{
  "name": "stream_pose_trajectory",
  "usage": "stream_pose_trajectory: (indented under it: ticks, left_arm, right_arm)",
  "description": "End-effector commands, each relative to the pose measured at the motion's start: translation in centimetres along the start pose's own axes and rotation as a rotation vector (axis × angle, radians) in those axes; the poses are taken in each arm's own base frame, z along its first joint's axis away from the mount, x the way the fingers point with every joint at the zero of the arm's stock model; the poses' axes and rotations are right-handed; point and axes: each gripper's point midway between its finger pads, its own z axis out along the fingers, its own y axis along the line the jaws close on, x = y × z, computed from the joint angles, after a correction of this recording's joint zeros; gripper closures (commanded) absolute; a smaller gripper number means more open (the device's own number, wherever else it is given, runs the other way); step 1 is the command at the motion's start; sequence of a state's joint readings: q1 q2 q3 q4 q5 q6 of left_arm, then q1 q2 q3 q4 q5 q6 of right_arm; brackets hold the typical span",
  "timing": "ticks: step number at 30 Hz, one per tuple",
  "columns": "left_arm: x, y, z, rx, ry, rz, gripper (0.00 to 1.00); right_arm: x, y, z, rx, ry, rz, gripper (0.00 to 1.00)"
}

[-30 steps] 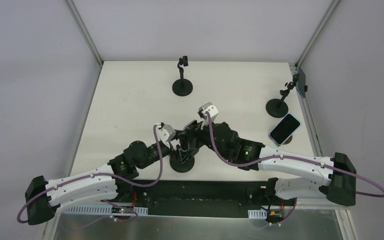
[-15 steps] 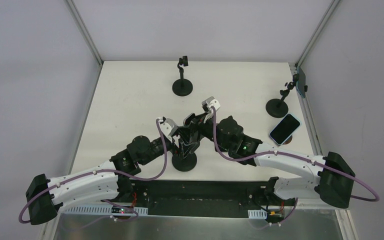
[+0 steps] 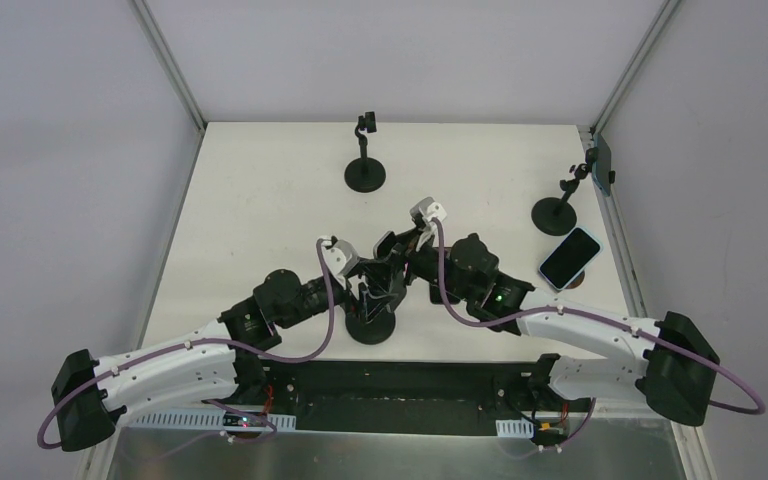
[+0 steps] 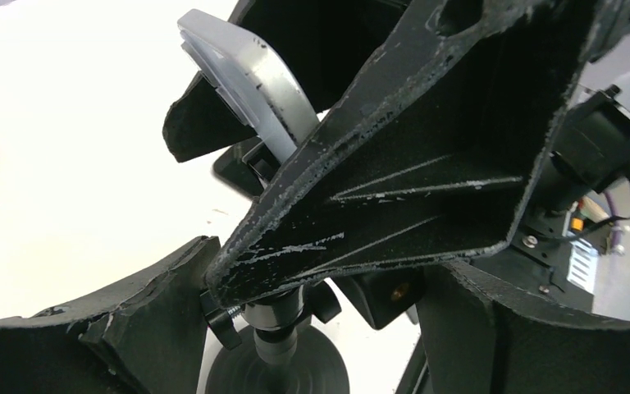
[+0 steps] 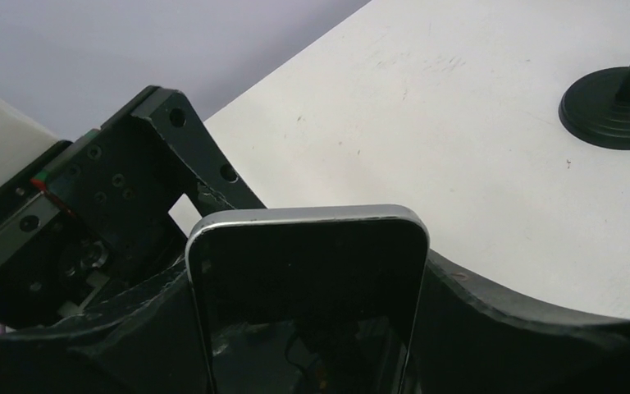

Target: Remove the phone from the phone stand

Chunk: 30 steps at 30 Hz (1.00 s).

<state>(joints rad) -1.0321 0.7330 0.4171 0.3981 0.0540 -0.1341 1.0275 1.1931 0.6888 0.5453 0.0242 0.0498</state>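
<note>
**Top view.** We find both arms reaching inward over the white table (image 3: pixel 260 190). Their heads meet above the phone stand (image 3: pixel 368 327), whose round base sits near the front edge at mid-width. The left gripper (image 3: pixel 367 288) comes in from the left and the right gripper (image 3: pixel 391 266) from the right. From here the fingers form one dark cluster and we cannot separate them. A second stand (image 3: pixel 365 172) stands at the far middle. A third stand (image 3: pixel 557 213) at the right edge carries a device (image 3: pixel 604 165) at its head. A blue-cased phone (image 3: pixel 569 257) lies flat on the table just near of that stand.

**Left wrist view.** The left gripper's fingers (image 4: pixel 139 332) stand wide, one on each side of the stand's neck and its clamp knob. We cannot tell whether they press on the stand or merely flank it. Above them the phone (image 4: pixel 250 82) shows edge-on and tilted, its back silver. It is pinched between the right gripper's ribbed finger and a second dark finger behind it.

**Right wrist view.** The phone stands upright with its dark screen toward the camera. Its silver rim fills the gap between the right gripper's fingers (image 5: pixel 525 328), which bear on both long edges, so this gripper is grasping the phone. The left gripper's body lies just beyond, to the left. The phone's lower end is hidden, so we cannot tell whether it sits in the stand's clamp.
</note>
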Motion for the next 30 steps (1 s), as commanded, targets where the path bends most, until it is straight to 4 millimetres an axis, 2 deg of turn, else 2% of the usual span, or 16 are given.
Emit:
stream_pose_trajectory:
  ticks: [1,5,9,14,17,23,25,30]
  left_arm:
    - [-7.7,-12.9,-4.6,0.665,-0.213,0.022,1.0]
    - [-7.4,-12.7,-4.5,0.655,-0.211,0.024,1.0]
    - [-7.2,-12.6,-4.3,0.647,-0.206,0.023,1.0]
    - [-7.2,-12.2,-4.2,0.62,-0.212,0.019,1.0]
    - [-7.3,-11.0,-3.7,0.544,-0.223,-0.009,1.0]
    - [-6.8,-9.9,-3.7,0.477,-0.23,-0.046,0.61]
    - [-6.7,-9.7,-3.9,0.469,-0.234,-0.049,0.57]
    - [-5.8,-9.3,-3.9,0.451,-0.22,-0.059,0.56]
  right_arm:
    - [10.9,-7.1,-4.8,0.168,0.452,-0.184,1.0]
    - [10.3,-4.8,-6.2,0.096,0.465,-0.129,1.0]
    - [10.0,-3.5,-7.0,0.094,0.457,-0.12,1.0]
    - [9.4,-2.9,-7.1,0.171,0.456,-0.032,1.0]
    - [8.8,-2.2,-6.7,0.215,0.452,0.004,1.0]
    - [7.3,-1.7,-6.2,0.318,0.396,0.043,1.0]
    - [6.8,-1.4,-6.2,0.325,0.378,0.056,1.0]
    - [5.5,-0.3,-6.5,0.336,0.355,0.079,1.0]
